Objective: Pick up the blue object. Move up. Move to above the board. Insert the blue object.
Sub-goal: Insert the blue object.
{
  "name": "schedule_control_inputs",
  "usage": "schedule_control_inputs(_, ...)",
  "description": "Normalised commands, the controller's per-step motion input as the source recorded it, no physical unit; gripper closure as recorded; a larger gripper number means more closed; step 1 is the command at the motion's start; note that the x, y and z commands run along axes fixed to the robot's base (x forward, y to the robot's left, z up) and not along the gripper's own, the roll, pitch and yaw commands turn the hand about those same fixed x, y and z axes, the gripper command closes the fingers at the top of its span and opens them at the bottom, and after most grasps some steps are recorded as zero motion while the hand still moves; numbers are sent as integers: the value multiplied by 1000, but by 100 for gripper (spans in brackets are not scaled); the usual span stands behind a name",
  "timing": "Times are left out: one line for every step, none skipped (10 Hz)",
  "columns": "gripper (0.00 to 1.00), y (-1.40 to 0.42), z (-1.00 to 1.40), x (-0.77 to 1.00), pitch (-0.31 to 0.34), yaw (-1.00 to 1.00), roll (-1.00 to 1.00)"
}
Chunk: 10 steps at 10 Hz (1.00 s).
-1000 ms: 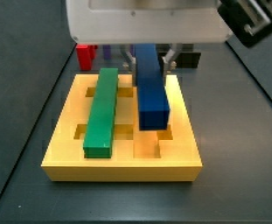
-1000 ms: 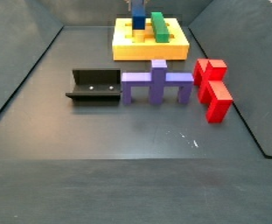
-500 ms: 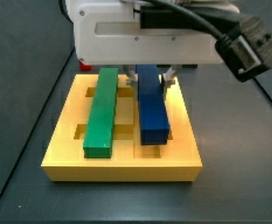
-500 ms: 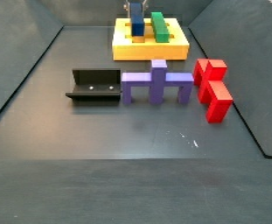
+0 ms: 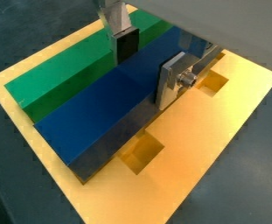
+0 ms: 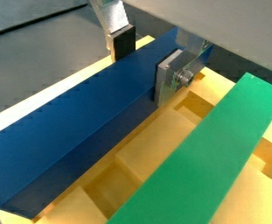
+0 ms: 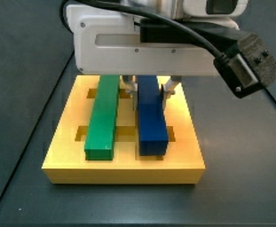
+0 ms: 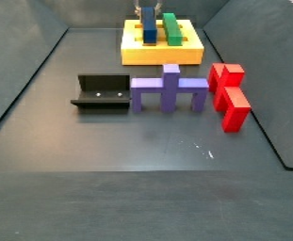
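The gripper [image 7: 151,86] stands low over the far end of the board [image 7: 187,164], its two silver fingers [image 5: 173,77] clamped on either side of the blue object [image 7: 151,120], which now lies lengthwise on the yellow block, parallel to the green bar [image 7: 103,115] and just beside it. A second ago the blue bar hung level, all of it raised well above the board; half a second ago it had dropped most of the way; now, in a side view, it sits roughly level with the green bar, its near end close to the board's front edge. In both wrist views the blue object [image 6: 80,131] runs down one of the long grooves of the board [image 6: 162,179], with the green bar [image 6: 208,153] seated in the neighbouring groove and small square cut-outs showing open at the blue bar's flank. The dark pads are still pressed to the bar's sides, so the hold has not been let go. That descent suggests the insertion is at or near its end: what seems left is to confirm the bar is fully bedded along its length, which these frames do not settle, then part the fingers and lift clear. Well forward of the board, the purple cross-shaped piece [image 8: 169,88], the red blocks [image 8: 229,94] and the fixture [image 8: 104,91] stand apart on the dark floor, taking no part in this step.
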Motion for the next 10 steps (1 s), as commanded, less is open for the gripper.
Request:
schedule_control_inputs(100,-86,-194,0,0,0,77)
schedule_control_inputs(100,-51,-186,0,0,0,79)
schedule_control_inputs(100,-43,-197,29,13,11,97)
schedule_control_inputs(100,0,-217,149,43,54,134)
schedule_control_inputs(100,0,-174,131,49,40,137)
schedule_control_inputs(100,0,-146,80,41,9,129)
schedule_control_inputs(100,-6,-149,29,27,0,106)
schedule_control_inputs(100,-40,-189,74,17,0,93)
schedule_control_inputs(100,-49,-214,129,29,0,101)
schedule_control_inputs(100,-51,-220,149,40,0,94)
